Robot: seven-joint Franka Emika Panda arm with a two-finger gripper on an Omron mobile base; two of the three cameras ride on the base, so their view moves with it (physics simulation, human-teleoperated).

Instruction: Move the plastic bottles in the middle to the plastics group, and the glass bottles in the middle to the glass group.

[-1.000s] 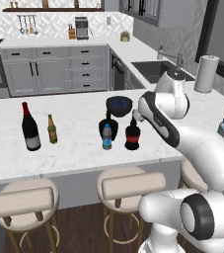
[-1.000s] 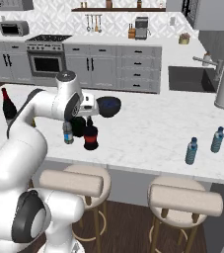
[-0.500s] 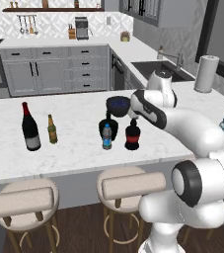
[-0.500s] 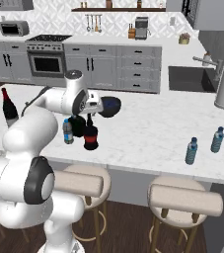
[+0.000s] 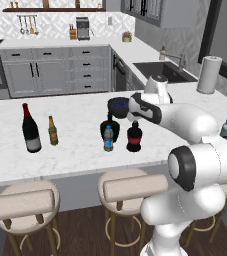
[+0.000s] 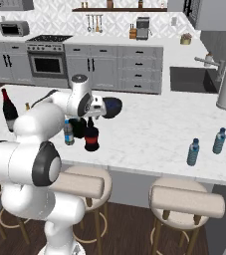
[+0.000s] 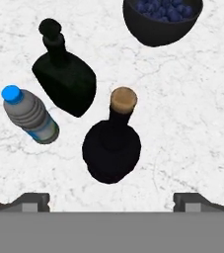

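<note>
Standing upright, red-label bottle (image 7: 112,153) apparently points neck-up.

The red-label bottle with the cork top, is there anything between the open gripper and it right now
Nothing visible. In the hand view the red-label bottle stands directly ahead of the open gripper, with bare counter on both sides. The black bottle and the water bottle stand off to one side, and the bowl lies beyond.

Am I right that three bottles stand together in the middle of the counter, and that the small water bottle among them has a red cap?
Not quite: the small water bottle has a blue cap, as the hand view shows. The rest holds: it stands with the black bottle and the cork-topped dark bottle mid-counter.
</note>
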